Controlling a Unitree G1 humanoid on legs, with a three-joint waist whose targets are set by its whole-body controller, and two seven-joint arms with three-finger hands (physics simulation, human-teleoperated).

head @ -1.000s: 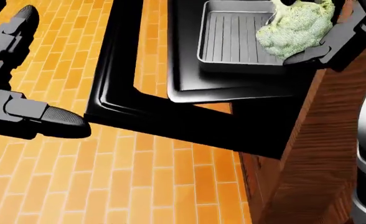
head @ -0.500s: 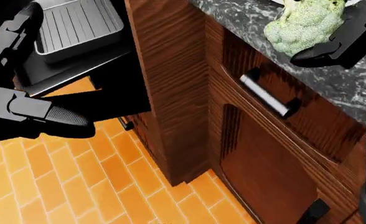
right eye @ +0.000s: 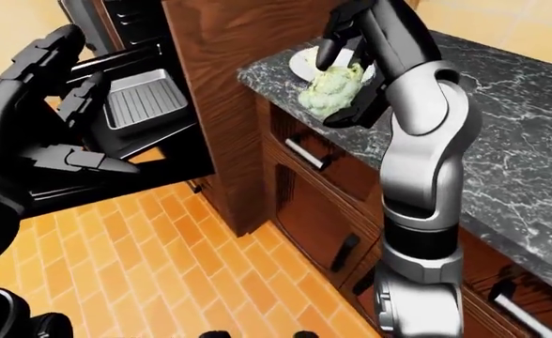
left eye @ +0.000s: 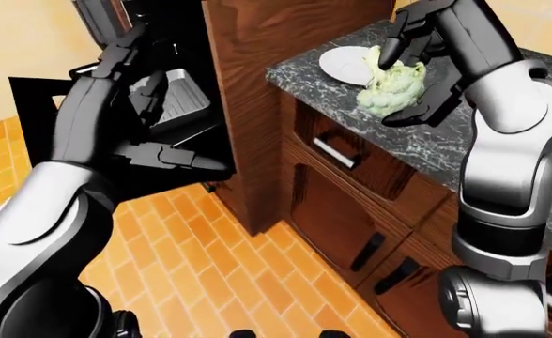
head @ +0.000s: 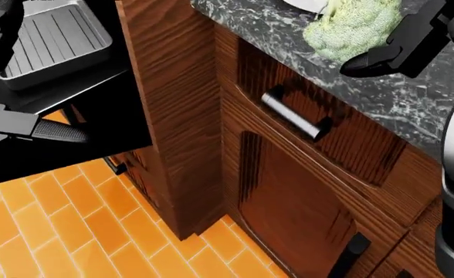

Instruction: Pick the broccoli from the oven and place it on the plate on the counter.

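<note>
Broccoli (left eye: 392, 87) held up in the right hand (left eye: 417, 63), dark fingers (left eye: 396, 35) curled over the top and another under the florets, pinching it clear of the marbled counter (left eye: 426, 144). Carried above the counter edge, just short of the white plate (left eye: 344, 65) at the view's upper middle, presumably so the head can be lowered onto it without dragging over stone. Off to the left of this left-eye view, left hand (left eye: 130, 91) raised with fingers spread and nothing between them, likely kept out of the way near the open oven (left eye: 178, 151); grey baking tray (left eye: 182, 105) lying empty on its rack, partly hidden behind that arm. Wooden pillar (left eye: 248, 91) standing between oven and counter. Head view next: looking steeply down, broccoli at the top right with one fingertip beneath it, only a sliver of plate rim showing at the top edge; below that, a drawer handle (head: 295, 114) on the dark cabinet face and orange brick floor (head: 65, 226). Right-eye view last: same grasp seen from further right, vegetable hanging near the plate but not yet over its middle, so a short carry and a descent apparently remaining. Judged risk: releasing early, letting the head roll off the counter edge.
</note>
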